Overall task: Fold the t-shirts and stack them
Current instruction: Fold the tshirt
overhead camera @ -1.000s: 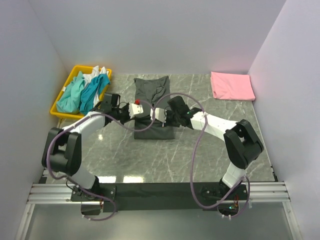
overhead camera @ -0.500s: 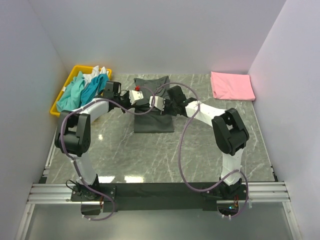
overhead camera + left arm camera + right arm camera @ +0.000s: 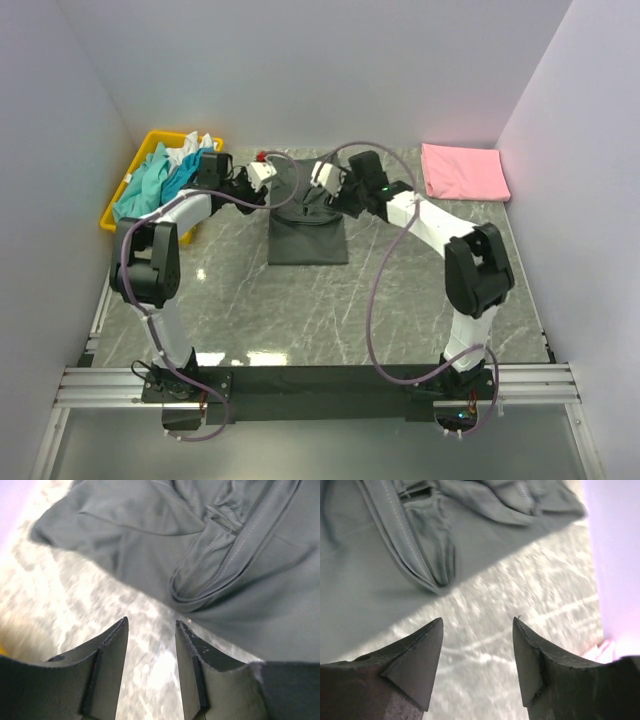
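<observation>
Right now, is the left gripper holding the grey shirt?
No, the left gripper is open with only bare table between its fingers, and the grey shirt lies beyond their tips.

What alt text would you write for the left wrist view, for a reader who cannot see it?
The left gripper is open and empty over a pale marbled table. A rumpled dark grey t-shirt fills the top and right of the view, a stitched fold lying just beyond the fingertips.

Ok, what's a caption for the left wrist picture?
Open left gripper over the grey marble table, beside the crumpled dark charcoal cloth t-shirt.
</observation>
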Robot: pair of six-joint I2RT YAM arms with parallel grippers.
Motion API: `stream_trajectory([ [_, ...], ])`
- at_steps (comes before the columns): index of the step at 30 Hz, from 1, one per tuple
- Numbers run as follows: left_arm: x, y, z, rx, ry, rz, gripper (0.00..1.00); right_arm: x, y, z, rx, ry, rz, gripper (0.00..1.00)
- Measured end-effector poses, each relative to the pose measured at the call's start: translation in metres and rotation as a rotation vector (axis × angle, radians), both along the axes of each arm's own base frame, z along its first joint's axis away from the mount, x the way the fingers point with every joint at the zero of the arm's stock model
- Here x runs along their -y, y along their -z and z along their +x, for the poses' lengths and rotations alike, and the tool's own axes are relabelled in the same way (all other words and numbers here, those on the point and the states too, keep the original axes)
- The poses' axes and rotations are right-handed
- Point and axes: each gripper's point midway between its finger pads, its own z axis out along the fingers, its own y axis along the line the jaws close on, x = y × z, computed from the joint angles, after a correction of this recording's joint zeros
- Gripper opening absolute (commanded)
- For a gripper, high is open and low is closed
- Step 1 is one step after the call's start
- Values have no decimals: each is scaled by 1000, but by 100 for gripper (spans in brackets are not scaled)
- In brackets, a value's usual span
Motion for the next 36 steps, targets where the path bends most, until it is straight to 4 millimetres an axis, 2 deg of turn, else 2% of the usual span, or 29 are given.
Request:
stream_trajectory([
  [1, -3, -5, -1, 1, -15, -9, 48, 3, -9, -2, -3, 9, 15, 56],
  [2, -6, -10, -3, -3, -29, -20, 47, 5, -20, -4, -4, 17, 38, 45],
  [5, -14, -31, -18, 4, -53, -53, 44, 9, -50, -16, -14, 31, 108, 29],
  [8, -10, -48, -39, -10, -60, -110, 42, 6, -56, -31, -69, 28, 162, 23],
  [10, -5, -50, -48, -43, -67, -154, 43, 0, -47, -41, -141, 21, 189, 21],
  [14, 7, -38, -55, -178, -129, -254, 43, -13, -6, -56, -337, 36, 225, 20],
  [18, 15, -9, -57, -348, -218, -332, 43, -21, 41, -65, -499, 94, 243, 20],
  [22, 21, 17, -58, -474, -296, -380, 42, -26, 69, -67, -595, 156, 256, 18],
  [25, 25, 30, -53, -545, -340, -406, 42, -34, 71, -54, -604, 185, 282, 18],
  [28, 29, 38, -38, -580, -372, -425, 41, -42, 66, -40, -598, 204, 310, 19],
  [32, 31, 41, -21, -592, -401, -442, 41, -56, 56, -11, -561, 225, 349, 20],
  [36, 33, 39, -13, -593, -413, -457, 42, -56, 62, 3, -550, 281, 349, 21],
])
